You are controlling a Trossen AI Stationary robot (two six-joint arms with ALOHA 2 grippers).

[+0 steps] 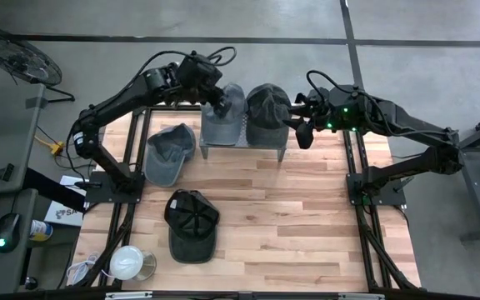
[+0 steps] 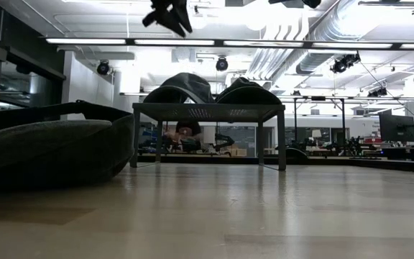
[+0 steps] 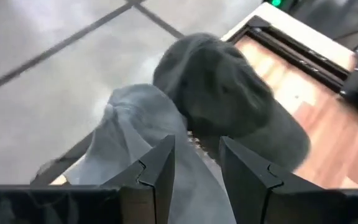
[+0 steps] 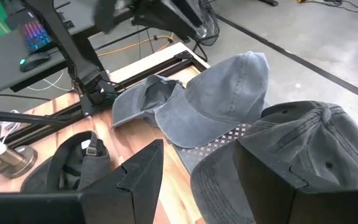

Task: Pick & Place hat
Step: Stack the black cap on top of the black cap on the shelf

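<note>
Two hats on rack (image 1: 244, 143) | left claw (image 1: 221, 107) above grey hat (image 1: 222, 117)

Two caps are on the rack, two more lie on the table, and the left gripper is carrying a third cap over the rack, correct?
Not quite. The left gripper carries nothing: the left wrist view shows its fingers apart and empty above the light grey cap. That cap and the dark cap sit on the rack; two more lie on the table.

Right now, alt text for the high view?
Two caps sit on a small metal rack at the far edge of a wooden table: a blue-grey cap under the open left gripper, and a dark grey cap beside the open right gripper. Two more caps lie on the table, upside down.
</note>
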